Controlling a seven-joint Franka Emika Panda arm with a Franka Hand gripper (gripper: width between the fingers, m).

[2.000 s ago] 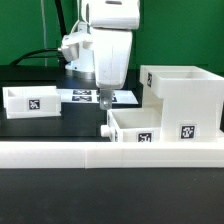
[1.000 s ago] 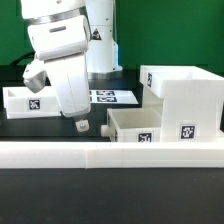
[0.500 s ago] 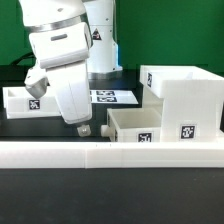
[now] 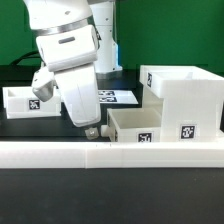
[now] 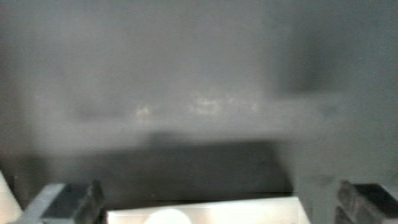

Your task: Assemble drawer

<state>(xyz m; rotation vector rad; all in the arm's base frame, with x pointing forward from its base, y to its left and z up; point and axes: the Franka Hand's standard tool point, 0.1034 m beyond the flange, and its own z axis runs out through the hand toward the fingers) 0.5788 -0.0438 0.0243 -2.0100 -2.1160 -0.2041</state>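
The large white hollow housing (image 4: 188, 95) stands at the exterior view's right. A small white tray (image 4: 135, 126) sits against its left side, next to the border wall. A second small tray (image 4: 27, 101) sits at the left, partly hidden behind the arm. My gripper (image 4: 92, 130) hangs tilted, low over the table, just left of the middle tray's left end and close to it. In the blurred wrist view my gripper (image 5: 214, 205) has its fingers (image 5: 63, 202) wide apart and empty, with a white surface (image 5: 196, 214) between them that I cannot identify.
The long low white border wall (image 4: 110, 153) runs along the front. The marker board (image 4: 118, 97) lies flat on the black table behind the gripper. A green backdrop stands behind, and cables run at the back left.
The arm swung forward and left, then moved toward the exterior view's right. The gripper tip now sits lower and just left of the middle tray. The parts have not moved.
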